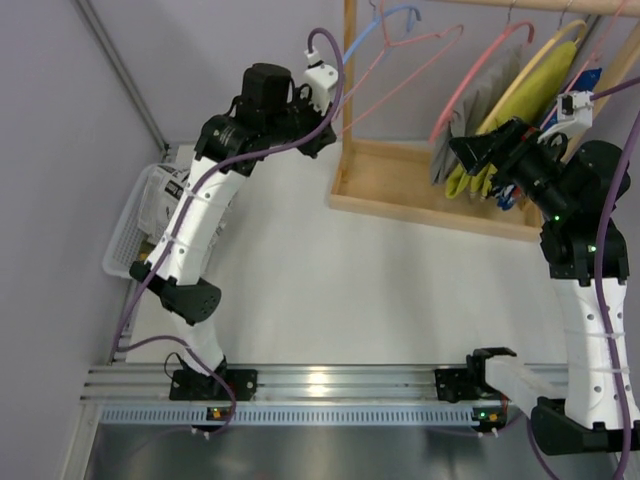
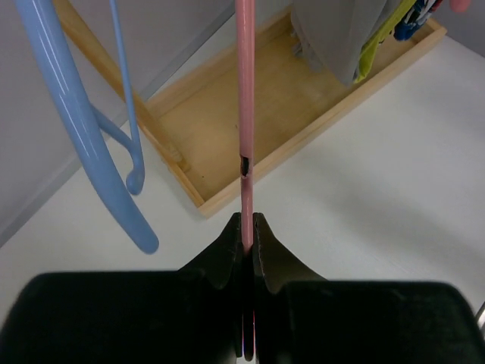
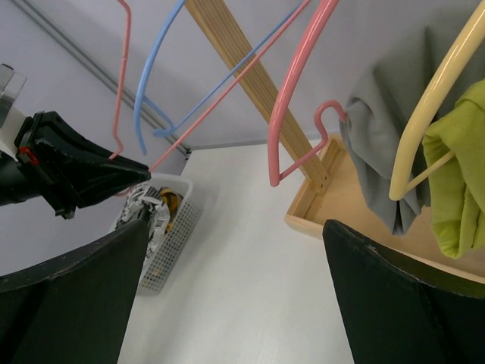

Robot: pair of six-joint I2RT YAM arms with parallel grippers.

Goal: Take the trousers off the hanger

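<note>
My left gripper (image 1: pixel 328 132) is shut on the lower end of the thin pink hanger (image 1: pixel 410 72), which slants up towards the rail; no cloth hangs on it. In the left wrist view the jaws (image 2: pixel 247 220) pinch its pink rod (image 2: pixel 245 114). The black-and-white trousers (image 3: pixel 148 208) lie crumpled in a white basket (image 3: pixel 174 227) at the table's left, well to the left of the left gripper (image 3: pixel 140 173). My right gripper (image 1: pixel 462 152) is open and empty beside the hanging clothes; in its own view it (image 3: pixel 235 288) spans bare table.
A wooden rack base (image 1: pixel 420 185) stands at the back. On the rail hang a light blue hanger (image 2: pixel 68 114), a thicker salmon-pink hanger (image 3: pixel 284 114), a grey garment (image 3: pixel 394 114) and olive-and-yellow clothing (image 3: pixel 455 174). The basket (image 1: pixel 125 245) sits by the left wall.
</note>
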